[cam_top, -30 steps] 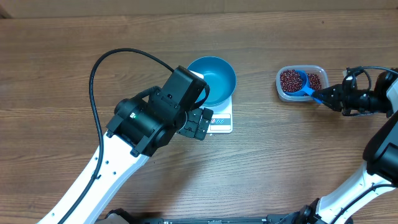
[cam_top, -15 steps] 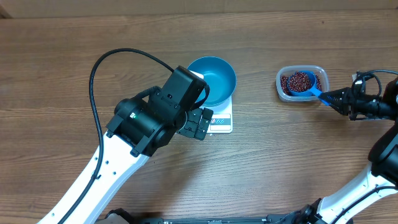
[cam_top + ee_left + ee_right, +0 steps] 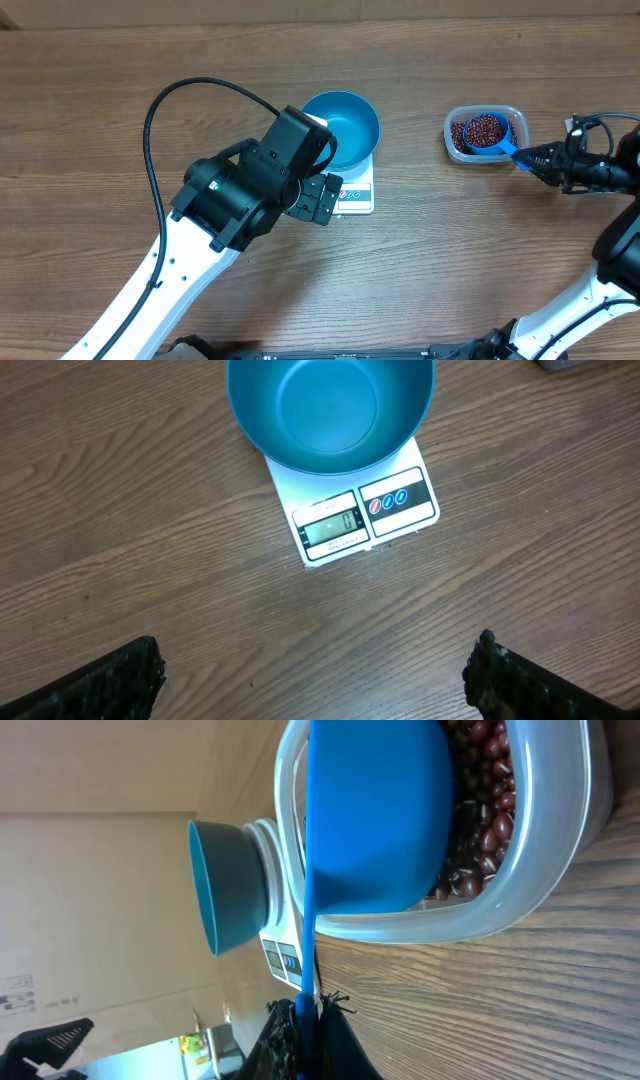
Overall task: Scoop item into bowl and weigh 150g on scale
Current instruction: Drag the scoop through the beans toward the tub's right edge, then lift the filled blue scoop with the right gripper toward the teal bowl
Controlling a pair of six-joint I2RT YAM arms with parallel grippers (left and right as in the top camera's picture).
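The teal-blue bowl (image 3: 347,126) (image 3: 330,410) (image 3: 225,885) stands empty on the white scale (image 3: 357,196) (image 3: 365,515) (image 3: 281,952), whose display reads zero. My left gripper (image 3: 322,198) (image 3: 318,660) hovers open over the table just in front of the scale, holding nothing. My right gripper (image 3: 535,158) (image 3: 305,1012) is shut on the handle of the bright-blue scoop (image 3: 486,131) (image 3: 375,820). The scoop's cup is heaped with red-brown beans and sits in the clear tub (image 3: 505,113) (image 3: 560,830). More beans (image 3: 458,134) (image 3: 485,810) lie in the tub around it.
A black cable (image 3: 190,90) loops up from the left arm over the table's left half. The tub stands at the right, well apart from the scale. Bare wooden tabletop (image 3: 430,240) lies between them.
The right gripper drew back to the right with the scoop, which now shows a full load of beans. It has barely moved for the last half second. The left arm has not moved.
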